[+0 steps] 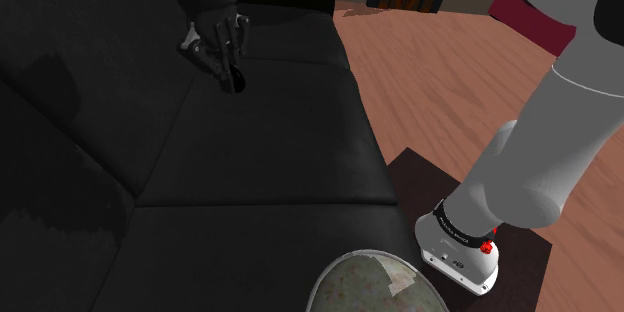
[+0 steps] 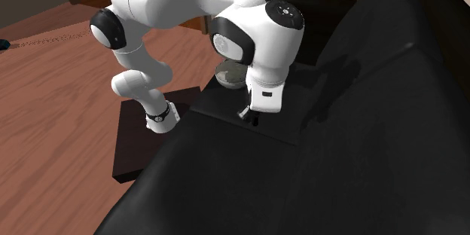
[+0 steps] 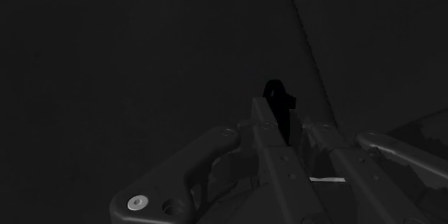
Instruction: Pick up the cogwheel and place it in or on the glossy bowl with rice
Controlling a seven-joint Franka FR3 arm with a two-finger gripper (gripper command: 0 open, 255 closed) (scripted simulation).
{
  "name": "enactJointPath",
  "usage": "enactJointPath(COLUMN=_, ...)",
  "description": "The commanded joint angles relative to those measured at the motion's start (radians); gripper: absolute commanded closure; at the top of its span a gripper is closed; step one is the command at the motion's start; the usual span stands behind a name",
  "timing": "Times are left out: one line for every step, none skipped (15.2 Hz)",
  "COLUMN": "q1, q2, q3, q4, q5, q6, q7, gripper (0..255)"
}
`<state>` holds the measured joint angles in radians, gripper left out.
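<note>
My black gripper (image 1: 231, 75) hangs over the back part of the black sofa seat (image 1: 250, 150) in the shoulder view, with its fingers pointing down. They are shut on a small black piece, the cogwheel (image 1: 237, 85), which sticks out below the tips. In the wrist view the cogwheel (image 3: 277, 95) shows as a dark lump clasped between the fingers (image 3: 267, 133), with the sofa cushion behind it. The glossy, mottled grey-green bowl (image 1: 345, 268) sits at the seat's near edge, well away from the gripper. From the second exterior view the bowl (image 2: 226, 75) is partly hidden behind my arm, and the gripper (image 2: 253, 117) is just above the cushion.
The sofa's backrest (image 1: 60, 110) rises along the shoulder view's left. A seam (image 1: 260, 203) divides the seat cushions. My dark stand (image 1: 520, 260) sits beside the sofa on a wooden floor (image 1: 450, 70). A dark red object (image 1: 515, 5) stands on the floor behind my arm.
</note>
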<state>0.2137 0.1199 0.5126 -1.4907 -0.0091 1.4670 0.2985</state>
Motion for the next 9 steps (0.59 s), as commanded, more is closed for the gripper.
enactJointPath(q1=0.003, q2=-0.062, q3=0.009, q4=-0.065, q5=0.032, q6=0.011, q7=0.013, gripper=255)
enactJointPath(q1=0.004, q2=-0.096, q3=0.013, q4=-0.103, q5=0.049, q6=0.019, q7=0.018, gripper=255)
enactJointPath(q1=0.007, q2=-0.129, q3=0.017, q4=-0.138, q5=0.067, q6=0.026, q7=0.024, gripper=255)
enactJointPath(q1=0.011, q2=-0.162, q3=0.021, q4=-0.171, q5=0.084, q6=0.032, q7=0.03, gripper=255)
enactJointPath(q1=0.016, q2=-0.193, q3=0.024, q4=-0.202, q5=0.101, q6=0.037, q7=0.036, gripper=255)
enactJointPath(q1=0.021, q2=-0.224, q3=0.028, q4=-0.232, q5=0.118, q6=0.04, q7=0.043, gripper=255)
enactJointPath(q1=0.027, q2=-0.254, q3=0.032, q4=-0.26, q5=0.134, q6=0.043, q7=0.05, gripper=255)
enactJointPath(q1=0.034, q2=-0.283, q3=0.036, q4=-0.287, q5=0.151, q6=0.046, q7=0.058, gripper=255)
enactJointPath(q1=0.042, q2=-0.311, q3=0.04, q4=-0.312, q5=0.167, q6=0.047, q7=0.066, gripper=255)
